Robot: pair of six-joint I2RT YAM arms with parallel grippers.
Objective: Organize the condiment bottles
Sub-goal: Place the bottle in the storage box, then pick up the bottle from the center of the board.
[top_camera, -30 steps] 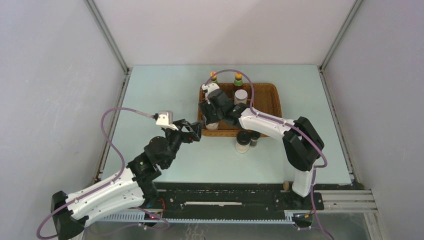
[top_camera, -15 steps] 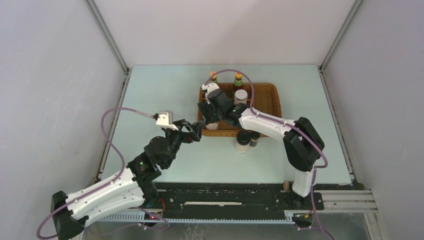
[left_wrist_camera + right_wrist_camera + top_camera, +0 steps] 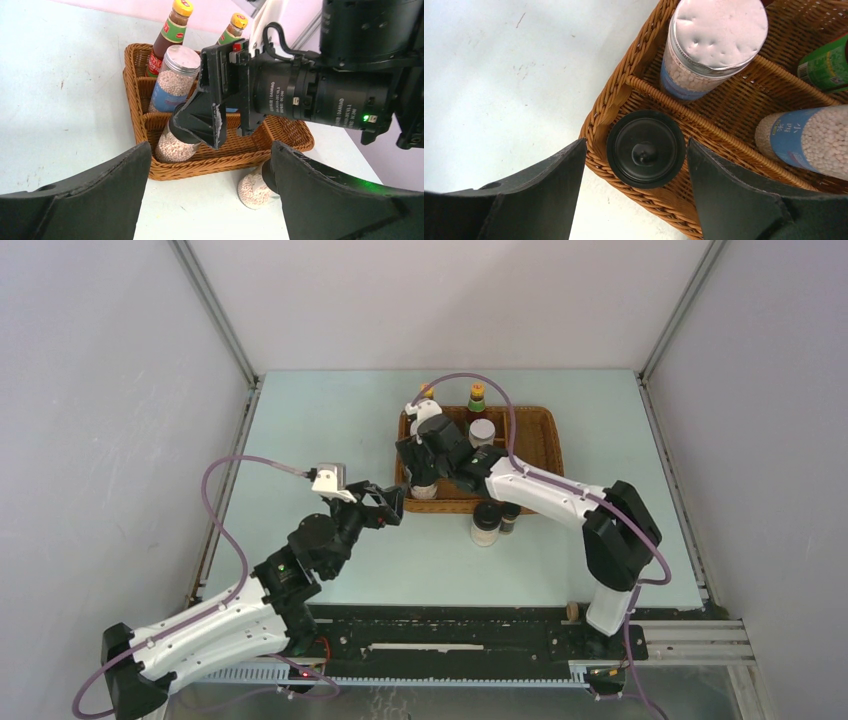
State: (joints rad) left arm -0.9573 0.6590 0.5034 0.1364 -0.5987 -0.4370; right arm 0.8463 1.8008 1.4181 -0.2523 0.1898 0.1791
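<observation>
Table (image 3: pixel 499 75), wicker tray (image 3: pixel 616 100) corner: black-capped bottle (image 3: pixel 646 148) betw. spread jaws of right hand (image 3: pixel 636 150).

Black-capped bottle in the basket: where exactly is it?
Right wrist view: the black-capped bottle stands in the wicker tray's near-left corner compartment, next to a silver-topped shaker.

The tray (image 3: pixel 610 97) is woven brown wicker, rough and ribbed. The black-capped bottle (image 3: pixel 645 148) wears a matt plastic cap. The shaker (image 3: pixel 716 35) has a clear body and a dimpled silvery top. The pale counter (image 3: pixel 499 65) looks matt and faintly scuffed.
</observation>
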